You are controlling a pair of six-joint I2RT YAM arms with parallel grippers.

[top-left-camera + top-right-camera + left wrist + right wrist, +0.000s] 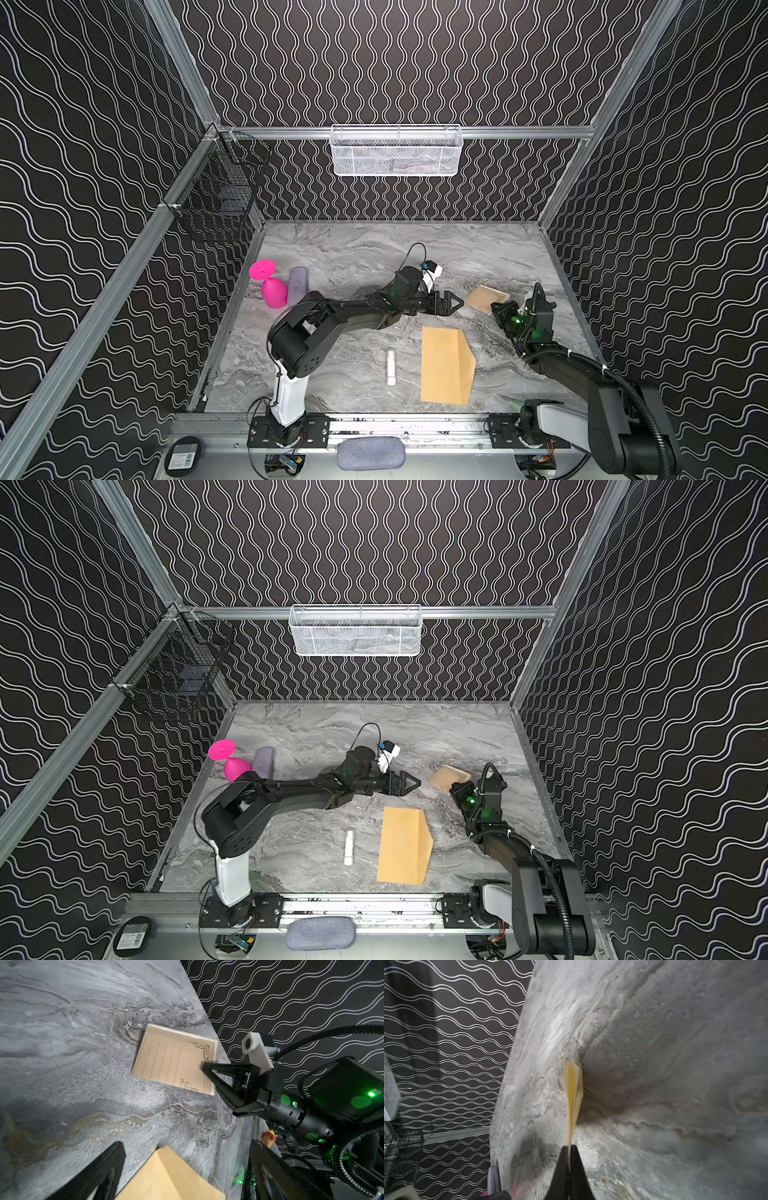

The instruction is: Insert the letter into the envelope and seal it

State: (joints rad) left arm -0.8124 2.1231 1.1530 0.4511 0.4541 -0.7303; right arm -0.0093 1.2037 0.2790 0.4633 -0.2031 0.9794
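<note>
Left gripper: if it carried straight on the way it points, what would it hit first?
Probably the letter, pinched by the right gripper just ahead of the open left gripper. Their relative heights are unclear, so it might pass under.

Folded tan letter [172, 1061], gripped at 1 corner, brn envelope [444, 365] flat, flap open

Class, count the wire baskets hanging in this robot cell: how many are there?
2. A white mesh basket hangs centre-back; a black wire basket hangs in the left rear corner. None seems hidden.
</note>
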